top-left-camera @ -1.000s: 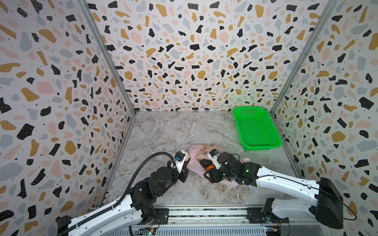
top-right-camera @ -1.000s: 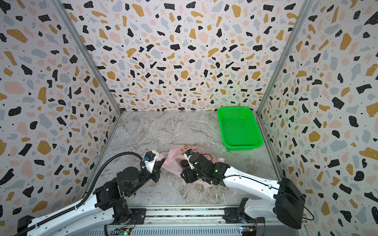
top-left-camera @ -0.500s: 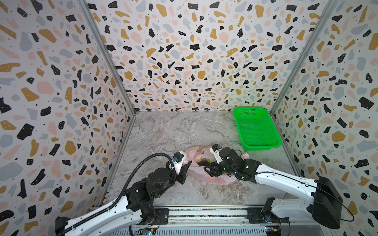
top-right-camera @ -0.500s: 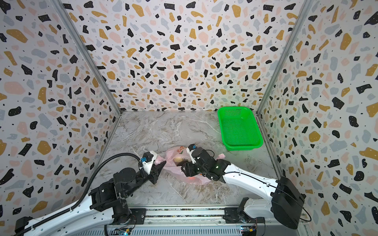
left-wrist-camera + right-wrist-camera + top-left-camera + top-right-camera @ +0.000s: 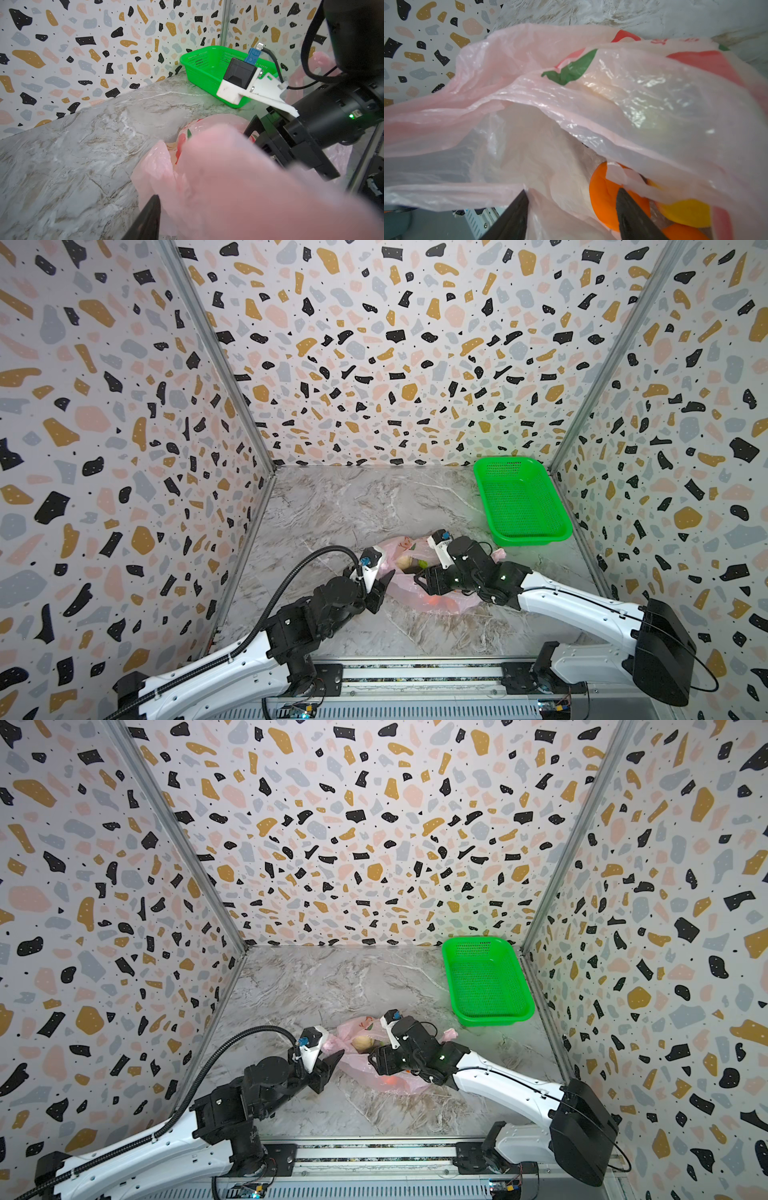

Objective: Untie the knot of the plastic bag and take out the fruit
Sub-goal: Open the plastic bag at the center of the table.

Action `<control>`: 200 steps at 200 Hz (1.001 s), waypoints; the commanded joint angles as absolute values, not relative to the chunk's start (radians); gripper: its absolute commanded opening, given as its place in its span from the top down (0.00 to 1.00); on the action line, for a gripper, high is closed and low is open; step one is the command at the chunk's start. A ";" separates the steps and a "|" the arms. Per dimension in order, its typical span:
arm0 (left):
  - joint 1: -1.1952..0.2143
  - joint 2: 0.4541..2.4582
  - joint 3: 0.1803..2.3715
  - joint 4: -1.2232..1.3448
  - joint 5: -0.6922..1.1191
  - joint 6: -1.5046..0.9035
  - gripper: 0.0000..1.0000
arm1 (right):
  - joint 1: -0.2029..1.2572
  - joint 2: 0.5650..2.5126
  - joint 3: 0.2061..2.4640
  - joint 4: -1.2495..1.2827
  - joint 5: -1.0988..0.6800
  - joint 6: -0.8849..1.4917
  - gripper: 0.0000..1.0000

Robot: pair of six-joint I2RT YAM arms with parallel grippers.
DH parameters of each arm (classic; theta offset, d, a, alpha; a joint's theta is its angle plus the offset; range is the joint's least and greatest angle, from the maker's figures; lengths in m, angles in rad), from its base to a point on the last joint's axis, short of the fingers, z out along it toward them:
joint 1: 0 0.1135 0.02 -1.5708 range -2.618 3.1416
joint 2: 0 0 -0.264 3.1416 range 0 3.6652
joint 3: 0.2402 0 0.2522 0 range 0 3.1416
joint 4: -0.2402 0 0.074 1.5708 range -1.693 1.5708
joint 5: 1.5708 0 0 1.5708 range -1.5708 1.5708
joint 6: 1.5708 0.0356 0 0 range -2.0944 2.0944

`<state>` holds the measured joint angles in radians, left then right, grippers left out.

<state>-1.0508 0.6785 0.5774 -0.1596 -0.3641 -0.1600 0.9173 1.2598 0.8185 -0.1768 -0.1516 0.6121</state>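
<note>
Gaping where it was bunched a second ago, the thin translucent pink plastic bag (image 5: 405, 591) lies near-centre, knot apparently undone. The right gripper (image 5: 572, 190) spreads its jaws inside the mouth beside an orange tangerine (image 5: 604, 193). The left gripper (image 5: 382, 578) has its jaws partly open; whether they are closing cannot be told.

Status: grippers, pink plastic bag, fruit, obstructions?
Right gripper open, in mouth of thin pink plastic bag. Left gripper at bag edge, jaws partly open, whether closing unclear. Round orange fruit inside. Bag film blurs left wrist view.

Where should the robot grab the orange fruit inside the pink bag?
Probably best across the orange fruit's round sides, coming in through the plastic bag's open mouth, the way the right end effector points. Its bare curve shows there; elsewhere film covers it.
</note>
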 commanded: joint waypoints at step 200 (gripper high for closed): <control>-1.057 0.580 0.532 -0.124 -0.327 -0.207 1.00 | 0.966 1.431 0.954 -0.113 -0.179 0.605 0.49</control>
